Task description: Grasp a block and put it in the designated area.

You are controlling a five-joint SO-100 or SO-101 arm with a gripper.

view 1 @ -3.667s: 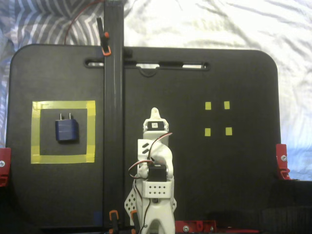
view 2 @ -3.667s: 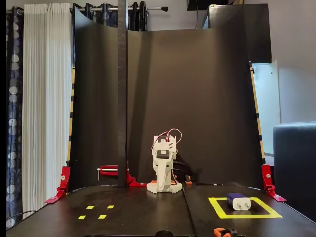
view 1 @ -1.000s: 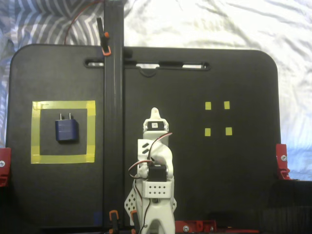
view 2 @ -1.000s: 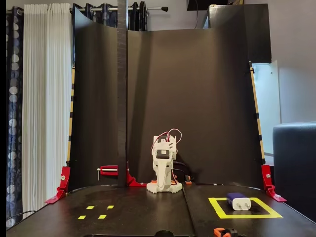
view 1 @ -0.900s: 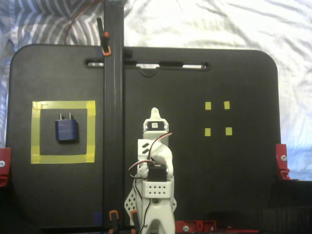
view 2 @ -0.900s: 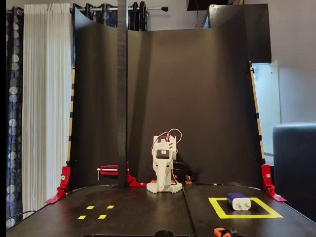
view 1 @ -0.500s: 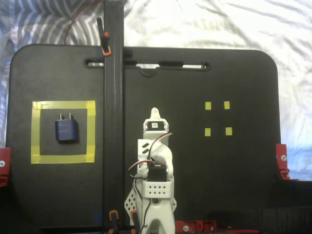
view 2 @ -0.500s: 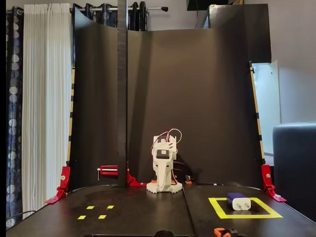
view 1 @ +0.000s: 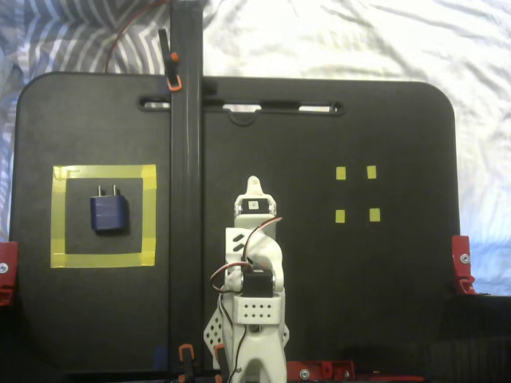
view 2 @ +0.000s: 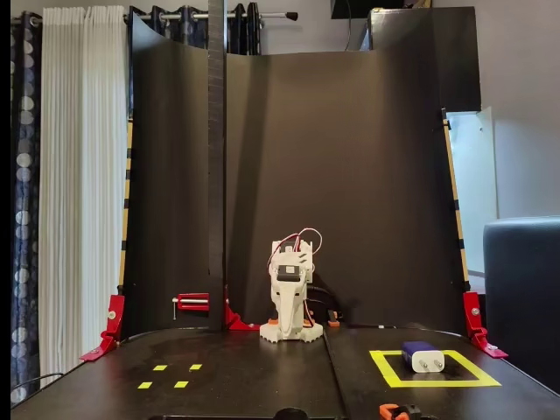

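The dark blue block (view 1: 108,214) lies flat inside the designated area (view 1: 104,171), a yellow tape square at the left of the black board, with its two silver prongs pointing to the far edge. From the front it shows as the block (view 2: 425,357) inside the designated area (view 2: 437,382) at the right. My white arm is folded up at the board's middle, far from the block. The gripper (view 1: 253,185) looks shut with nothing in it, and in the front fixed view the gripper (view 2: 287,331) points down at the board.
A long black strip lies flat between the arm and the tape square, held by orange clamps (view 1: 173,80). Several tiny yellow tape squares (view 1: 341,173) mark the right half. Red clamps (view 1: 461,263) hold the board edges. A black backdrop (view 2: 350,175) rises behind the arm.
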